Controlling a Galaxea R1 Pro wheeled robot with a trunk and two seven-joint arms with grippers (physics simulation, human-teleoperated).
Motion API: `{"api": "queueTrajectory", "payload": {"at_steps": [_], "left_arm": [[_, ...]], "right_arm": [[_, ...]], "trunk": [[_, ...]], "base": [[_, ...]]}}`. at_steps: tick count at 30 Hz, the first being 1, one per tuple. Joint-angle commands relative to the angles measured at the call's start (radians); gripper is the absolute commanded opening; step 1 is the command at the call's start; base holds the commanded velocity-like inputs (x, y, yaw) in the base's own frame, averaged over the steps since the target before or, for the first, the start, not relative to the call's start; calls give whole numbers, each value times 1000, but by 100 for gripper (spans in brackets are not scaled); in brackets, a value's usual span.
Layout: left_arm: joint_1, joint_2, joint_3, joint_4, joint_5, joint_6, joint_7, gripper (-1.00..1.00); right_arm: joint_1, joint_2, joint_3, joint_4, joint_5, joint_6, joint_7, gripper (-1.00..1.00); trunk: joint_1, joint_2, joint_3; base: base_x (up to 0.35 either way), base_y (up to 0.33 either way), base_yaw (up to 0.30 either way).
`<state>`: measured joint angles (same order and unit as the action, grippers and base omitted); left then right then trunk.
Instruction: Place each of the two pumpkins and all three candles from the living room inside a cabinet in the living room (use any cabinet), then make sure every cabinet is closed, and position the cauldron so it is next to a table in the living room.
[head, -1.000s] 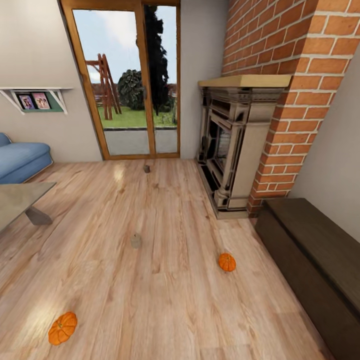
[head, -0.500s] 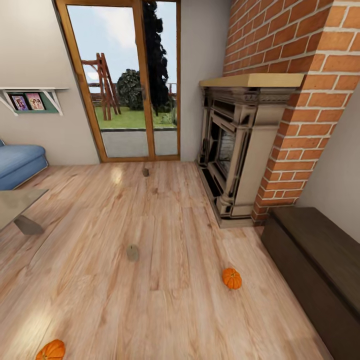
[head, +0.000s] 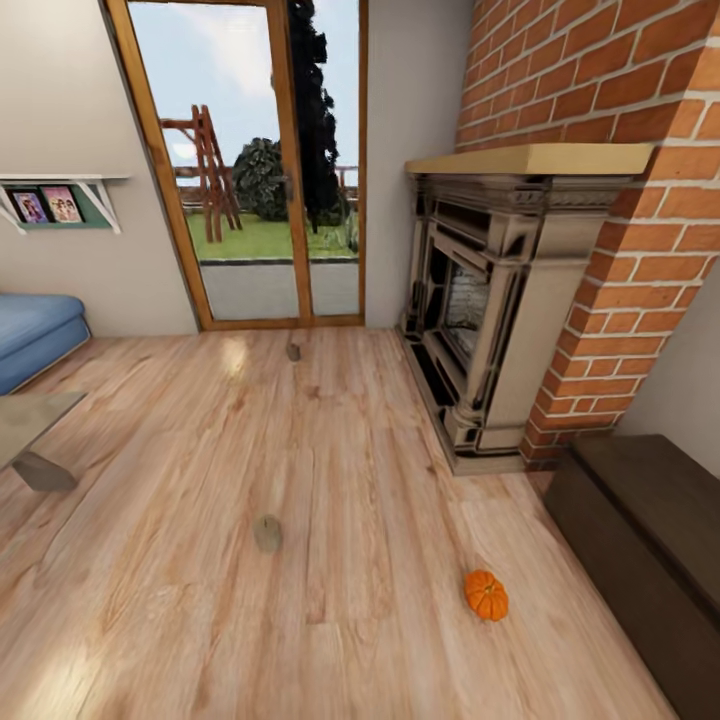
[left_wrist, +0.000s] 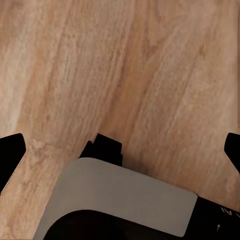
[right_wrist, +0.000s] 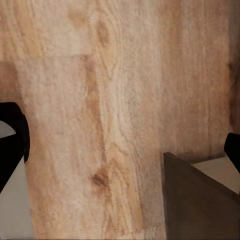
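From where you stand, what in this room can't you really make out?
- The two small grey-beige lumps on the floor and, head view: too small to say if they are candles.
- The dark cabinet, head view: cut off by the right edge; its front is seen too steeply to tell whether it is closed.
- The table and blue sofa: cropped by the left edge.
- The pumpkin is clear.

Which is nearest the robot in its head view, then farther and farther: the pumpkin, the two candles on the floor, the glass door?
1. pumpkin, on the floor, right side.
2. near candle, on the floor, centre-left.
3. far candle, just before the door.
4. glass door, in the back wall.
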<state>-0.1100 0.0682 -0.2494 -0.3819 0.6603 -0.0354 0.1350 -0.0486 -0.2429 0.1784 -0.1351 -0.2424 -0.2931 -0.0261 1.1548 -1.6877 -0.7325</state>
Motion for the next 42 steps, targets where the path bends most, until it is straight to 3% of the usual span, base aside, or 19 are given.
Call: {"api": "queueTrajectory", "payload": {"at_steps": [1, 8, 21, 42], "left_arm": [[0, 1, -9, 0, 8, -4, 6, 100], [0, 1, -10, -1, 5, -7, 5, 100], [0, 1, -13, 0, 6, -34, 4, 100], [0, 0, -21, -3, -16, -37, 0, 100]], "right_arm": [[-1, 0, 9, 4, -7, -3, -3, 100], [-1, 0, 13, 13, -6, -4, -2, 100], [-1, -1, 13, 14, -7, -3, -3, 100], [-1, 0, 10, 17, -9, -4, -3, 100]], "trunk": [[1, 0, -1], [1, 0, -1], [1, 0, -5], [1, 0, -5]], "base": [[340, 39, 0], [172, 13, 29], [97, 1, 212], [106, 29, 5]]}}
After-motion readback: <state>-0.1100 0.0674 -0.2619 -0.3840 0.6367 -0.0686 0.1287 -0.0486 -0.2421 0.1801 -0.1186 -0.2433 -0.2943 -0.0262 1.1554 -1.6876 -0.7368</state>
